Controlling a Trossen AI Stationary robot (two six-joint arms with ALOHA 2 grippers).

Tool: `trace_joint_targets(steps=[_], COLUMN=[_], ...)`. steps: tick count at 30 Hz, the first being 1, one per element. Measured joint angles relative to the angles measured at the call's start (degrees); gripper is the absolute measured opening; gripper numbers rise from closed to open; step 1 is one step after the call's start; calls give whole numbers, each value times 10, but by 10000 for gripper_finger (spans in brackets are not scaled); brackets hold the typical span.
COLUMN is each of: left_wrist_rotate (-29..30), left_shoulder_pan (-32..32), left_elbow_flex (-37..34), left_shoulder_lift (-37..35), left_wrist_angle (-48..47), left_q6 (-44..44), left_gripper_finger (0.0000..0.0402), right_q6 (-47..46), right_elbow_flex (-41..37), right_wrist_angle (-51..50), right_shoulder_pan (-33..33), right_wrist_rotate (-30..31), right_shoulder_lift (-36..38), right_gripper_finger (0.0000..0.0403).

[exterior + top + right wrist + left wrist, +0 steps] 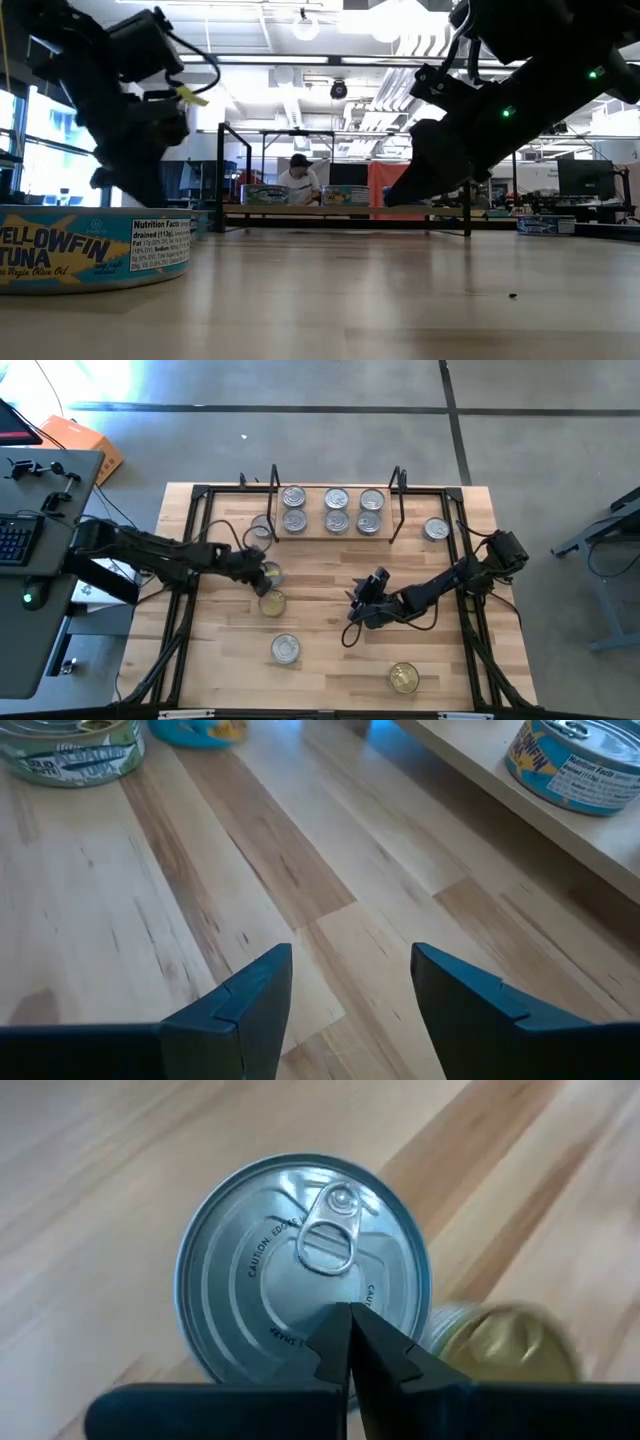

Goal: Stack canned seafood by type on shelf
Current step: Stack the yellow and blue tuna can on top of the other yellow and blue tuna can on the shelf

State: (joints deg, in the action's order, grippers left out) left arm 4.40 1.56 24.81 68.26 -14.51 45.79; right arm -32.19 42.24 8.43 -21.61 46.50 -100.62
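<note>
The shelf [335,535] stands at the table's far side with several silver-lidded tins [337,510] on its board. More tins rest on their bases on the table: one silver left of the shelf [259,530], one right of it [436,529], one near the front [285,649], and two gold ones [272,603] [403,678]. My left gripper [350,1320] is shut and points down at the lid of a silver tin [300,1260], which lies just beyond the nearer gold tin [500,1345]. My right gripper [350,985] is open over bare wood mid-table [358,600]. My left gripper's shut fingertips [345,1330] come from above and stand over the silver tin's lid [290,1315], near its rim and beside the pull tab. I cannot tell whether they touch the lid. The tin sits flat on the table.
Black wire end frames [273,490] [398,495] rise at the shelf's two ends. A yellowfin tuna tin [95,250] fills the low view's left foreground. Bare wood lies between the two grippers and along the table's near right. A person [298,178] sits in the room beyond.
</note>
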Motion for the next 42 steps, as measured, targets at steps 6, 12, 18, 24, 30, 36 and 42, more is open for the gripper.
trace_joint_targets(steps=[6, 12, 18, 24, 30, 36, 42], left_wrist_rotate=[10, -26, -75, -16, 21, 74, 130], left_shoulder_pan=[-17, -16, -38, -92, -141, -139, -104], left_elbow_flex=[5, 90, 234, 357, 356, 311, 310], left_shoulder_lift=[113, 266, 347, 342, 343, 370, 371], left_wrist_angle=[252, 329, 281, 66, -5, 111, 88], left_q6=[-69, -139, -269, -348, -320, -298, -299], left_gripper_finger=[0, 0, 0, 0, 0, 0, 0], right_q6=[7, 11, 12, -65, -119, -17, -28], right_elbow_flex=[0, 0, 0, 0, 0, 0, 0], right_wrist_angle=[0, 0, 15, -5, -57, -6, -10], right_shoulder_pan=[0, 2, 10, 36, 96, 119, 98], right_wrist_rotate=[0, 0, -31, -24, -80, -188, -309], right_shoulder_lift=[0, 0, 0, 0, 0, 0, 0], right_gripper_finger=[197, 197, 197, 197, 197, 197, 197])
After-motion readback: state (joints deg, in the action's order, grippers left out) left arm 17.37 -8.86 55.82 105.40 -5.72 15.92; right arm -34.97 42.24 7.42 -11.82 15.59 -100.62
